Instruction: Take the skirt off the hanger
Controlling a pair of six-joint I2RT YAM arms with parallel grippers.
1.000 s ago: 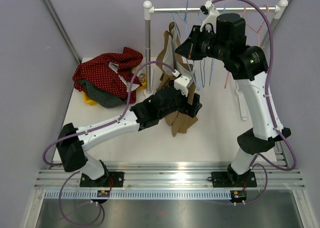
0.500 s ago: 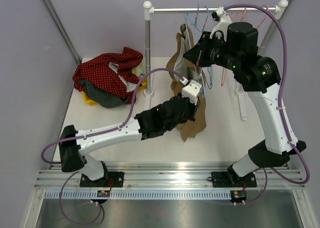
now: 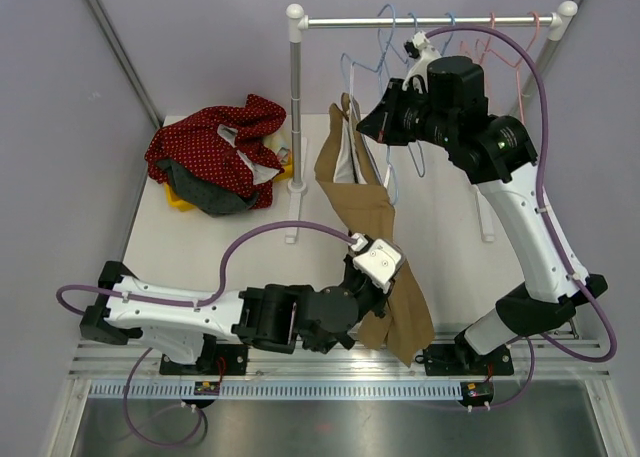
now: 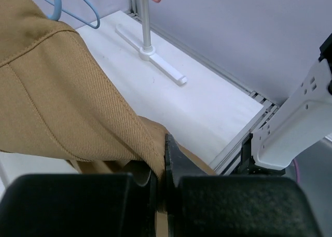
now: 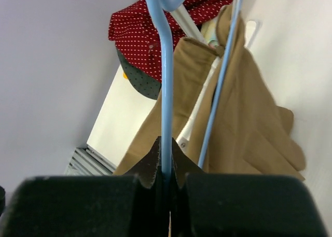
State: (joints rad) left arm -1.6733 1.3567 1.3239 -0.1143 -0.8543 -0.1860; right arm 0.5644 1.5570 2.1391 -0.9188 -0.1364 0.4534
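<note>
Hauled the skirt point(image 3: 362, 202) toward 6 o'clock with the left end effector point(image 4: 165, 162) pinching it. Kept the right end effector point(image 5: 165, 151) clamped on the blue hanger point(image 5: 166, 66) at 12 o'clock. Stretched, not yet freed, seemingly.

Top external: high and behind, looking down and forward over the whole surface point(image 3: 445, 262). Left wrist: tight behind the left end effector point(image 4: 164, 162), facing along it, skirt point(image 4: 62, 102) filling the frame left of its tips. Right wrist: close behind the right end effector point(image 5: 165, 151), looking down the hanger point(image 5: 166, 81) onto the same skirt.
</note>
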